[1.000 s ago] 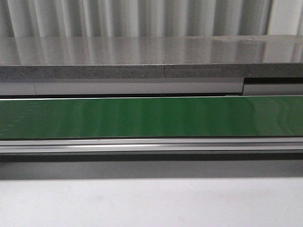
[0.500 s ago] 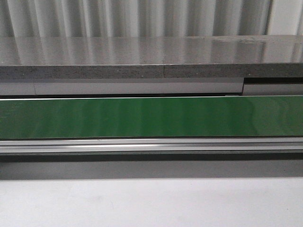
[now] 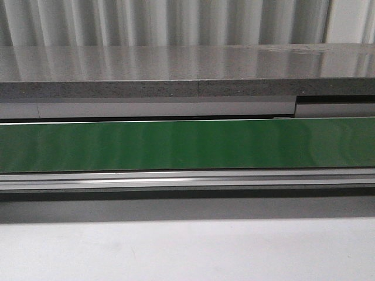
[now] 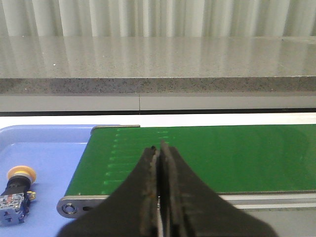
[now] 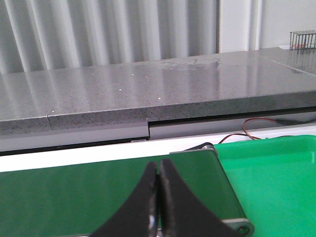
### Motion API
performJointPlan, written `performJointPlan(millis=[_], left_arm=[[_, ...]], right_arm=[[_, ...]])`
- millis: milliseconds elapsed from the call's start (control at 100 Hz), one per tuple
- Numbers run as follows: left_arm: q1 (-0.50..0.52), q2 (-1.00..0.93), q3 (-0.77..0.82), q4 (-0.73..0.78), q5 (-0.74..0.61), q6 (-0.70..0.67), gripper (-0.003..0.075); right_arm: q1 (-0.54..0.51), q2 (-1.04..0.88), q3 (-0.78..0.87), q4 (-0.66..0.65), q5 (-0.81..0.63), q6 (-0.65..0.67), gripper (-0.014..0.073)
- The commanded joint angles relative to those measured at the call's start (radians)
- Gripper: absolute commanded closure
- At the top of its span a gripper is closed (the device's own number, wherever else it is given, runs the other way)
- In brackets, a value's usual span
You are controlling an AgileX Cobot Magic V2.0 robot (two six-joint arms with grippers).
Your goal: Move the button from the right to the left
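Observation:
The button (image 4: pixel 18 193), with a yellow-orange cap, black collar and blue-and-clear body, lies on its side in the blue tray (image 4: pixel 49 148) beside the end of the green conveyor belt (image 4: pixel 207 155) in the left wrist view. My left gripper (image 4: pixel 159 146) is shut and empty over the belt, some way from the button. My right gripper (image 5: pixel 158 164) is shut and empty over the belt's other end (image 5: pixel 98 192), next to a green tray (image 5: pixel 276 173). The front view shows the belt (image 3: pixel 187 145) only, with neither gripper nor button.
A grey stone counter (image 3: pixel 187 73) runs behind the belt. A metal rail (image 3: pixel 187 180) runs along the belt's near side, with a white table surface (image 3: pixel 187 252) in front. Red and black wires (image 5: pixel 252 129) lie behind the green tray.
The front view has shifted slightly; nothing else has visibly changed.

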Motion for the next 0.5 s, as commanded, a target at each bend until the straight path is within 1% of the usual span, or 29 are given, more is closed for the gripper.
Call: performJointPlan(millis=[0, 30, 80, 140, 490], left_arm=[[-0.003, -0.036, 0.025, 0.001, -0.079, -0.007, 0.0740], [-0.003, -0.036, 0.025, 0.001, -0.079, -0.007, 0.0740], [-0.003, -0.036, 0.025, 0.001, -0.079, -0.007, 0.0740], [-0.003, -0.036, 0.025, 0.001, -0.079, -0.007, 0.0740], [-0.003, -0.036, 0.025, 0.001, -0.079, -0.007, 0.0740]], right_arm=[[-0.012, -0.029, 0.027, -0.007, -0.107, 0.007, 0.0659], [-0.012, -0.050, 0.048, -0.007, -0.107, 0.007, 0.0659], [-0.012, -0.048, 0.045, -0.016, -0.050, 0.007, 0.0659], [-0.012, -0.048, 0.046, -0.019, -0.029, 0.007, 0.0659], [-0.012, -0.048, 0.046, -0.020, -0.029, 0.007, 0.0659]])
